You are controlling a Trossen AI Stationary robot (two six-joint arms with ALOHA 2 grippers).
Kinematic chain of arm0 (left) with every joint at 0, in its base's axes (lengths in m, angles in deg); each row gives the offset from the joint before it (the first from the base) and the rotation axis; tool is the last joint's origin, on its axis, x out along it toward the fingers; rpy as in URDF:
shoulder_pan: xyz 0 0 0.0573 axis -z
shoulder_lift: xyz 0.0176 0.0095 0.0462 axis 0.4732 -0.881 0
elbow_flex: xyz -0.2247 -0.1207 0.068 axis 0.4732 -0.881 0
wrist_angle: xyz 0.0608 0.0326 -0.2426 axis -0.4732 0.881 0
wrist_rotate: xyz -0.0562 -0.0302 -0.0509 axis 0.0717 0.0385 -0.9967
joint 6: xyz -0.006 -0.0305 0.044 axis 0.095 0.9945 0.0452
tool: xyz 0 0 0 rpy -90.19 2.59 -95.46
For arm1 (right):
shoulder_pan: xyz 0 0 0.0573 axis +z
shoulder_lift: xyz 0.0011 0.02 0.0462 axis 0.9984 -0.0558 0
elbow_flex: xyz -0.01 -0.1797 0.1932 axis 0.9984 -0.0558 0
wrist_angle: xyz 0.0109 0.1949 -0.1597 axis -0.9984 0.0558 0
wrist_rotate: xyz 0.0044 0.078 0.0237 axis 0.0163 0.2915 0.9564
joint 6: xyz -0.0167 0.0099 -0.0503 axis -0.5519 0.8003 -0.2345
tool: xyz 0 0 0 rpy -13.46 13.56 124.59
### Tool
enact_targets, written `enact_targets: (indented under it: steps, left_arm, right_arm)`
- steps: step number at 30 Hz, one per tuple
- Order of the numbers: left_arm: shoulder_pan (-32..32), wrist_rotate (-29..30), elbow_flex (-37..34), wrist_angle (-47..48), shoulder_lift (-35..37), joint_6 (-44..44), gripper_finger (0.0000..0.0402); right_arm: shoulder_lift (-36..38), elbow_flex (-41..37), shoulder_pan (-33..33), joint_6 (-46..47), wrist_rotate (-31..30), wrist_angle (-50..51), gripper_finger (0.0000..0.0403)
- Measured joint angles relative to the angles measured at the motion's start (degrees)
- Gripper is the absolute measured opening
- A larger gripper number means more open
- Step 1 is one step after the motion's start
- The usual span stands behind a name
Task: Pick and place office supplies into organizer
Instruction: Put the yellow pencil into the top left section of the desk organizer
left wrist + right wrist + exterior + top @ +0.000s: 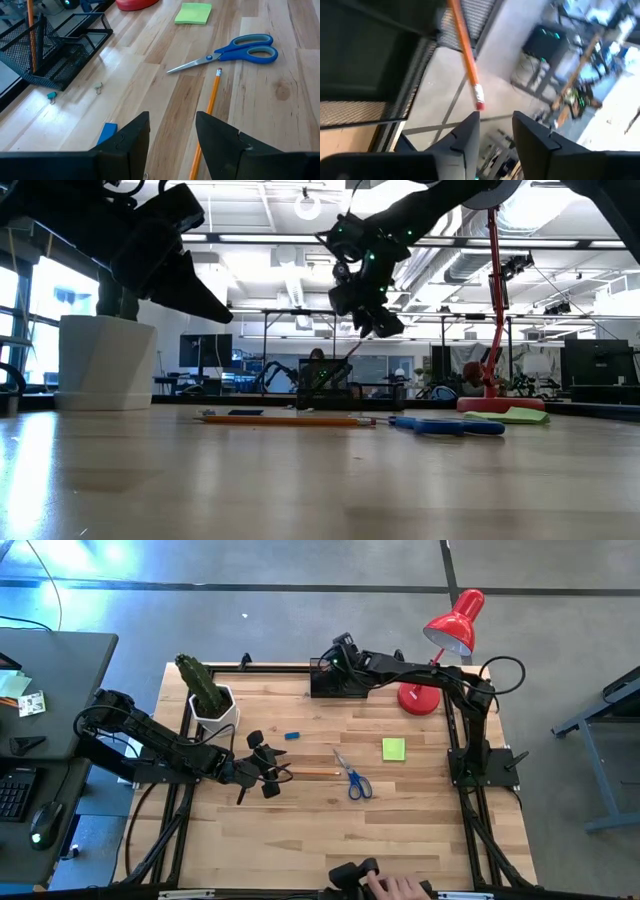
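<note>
The right pincer (335,662) hangs over the black mesh organizer (330,680) at the table's (300,840) far edge, about 12 o'clock in the overhead view. Its fingers (470,135) stand slightly parted, and a pencil (465,55) sits just beyond their tips, eraser end toward them, its shaft slanting into the organizer; nothing is pinched between them.

The left pincer (262,765) hovers low over the table's left-middle, fingers spread and empty. A second pencil (207,120) lies flat on the wood right in front of it, running from between the fingertips out toward 3 o'clock on the table, eraser end farthest from the pincer. This arm is far nearer to it than the right one, so the pickup looks like its job; the shaft is roughly in line with the pincer's reach.

Just past the pencil's eraser lie the scissors (354,778), blades pointing toward 11 o'clock, handles toward 5. The green sticky pad (393,748) sits beyond, at 2 o'clock from the scissors.
</note>
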Motion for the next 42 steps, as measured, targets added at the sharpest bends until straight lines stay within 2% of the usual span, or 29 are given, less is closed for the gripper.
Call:
enact_targets:
  steps: [3, 6, 8, 12, 14, 15, 17, 21, 28, 36, 42]
  left_arm:
    - [0.00, 0.00, 0.00, 0.04, 0.00, 0.01, 0.0150]
    - [0.00, -0.18, 0.00, 0.09, 0.00, 0.00, 0.0150]
    - [0.00, -0.20, 0.00, 0.21, 0.00, 0.02, 0.0150]
    - [0.00, -1.01, 0.00, 0.20, 0.00, 0.28, 0.0150]
    - [0.00, -1.12, 0.00, 0.04, 0.00, 0.42, 0.0150]
    - [0.00, -1.19, 0.00, 0.04, 0.00, 0.44, 0.0150]
    - [0.00, -1.86, 0.00, 0.04, 0.00, 0.48, 0.0150]
    - [0.00, -3.21, 0.00, 0.01, 0.00, 0.72, 0.0150]
    - [0.00, -3.23, 0.00, 0.00, 0.00, 0.90, 0.0150]
    - [0.00, -3.23, 0.00, 0.00, 0.00, 1.05, 0.0150]
    - [0.00, -3.23, 0.00, -0.07, 0.00, 1.05, 0.0150]
  right_arm:
    - [0.79, 0.00, 0.12, 5.16, -1.18, -0.01, 0.0118]
    - [3.62, 0.00, -0.35, 16.28, 4.92, 1.90, 0.0121]
    - [5.88, 0.00, -1.70, 27.96, 13.82, 4.49, 0.0122]
    - [8.54, 0.00, -7.32, 53.43, 39.54, 7.43, 0.0122]
    - [8.04, -0.01, -10.13, 61.28, 49.63, 7.87, 0.0122]
    - [7.40, -0.01, -11.10, 63.42, 52.23, 7.89, 0.0122]
    - [5.86, -0.10, -12.27, 64.44, 52.25, 8.68, 0.0122]
    - [4.52, -0.17, -12.36, 64.61, 48.61, 8.55, 0.0122]
    - [4.42, -0.15, -13.09, 66.76, 46.70, 2.92, 0.0122]
    - [4.39, -0.15, -15.01, 65.97, 41.10, 10.03, 0.0122]
    - [4.32, -0.15, -14.99, 64.10, 34.79, 9.82, 0.0122]
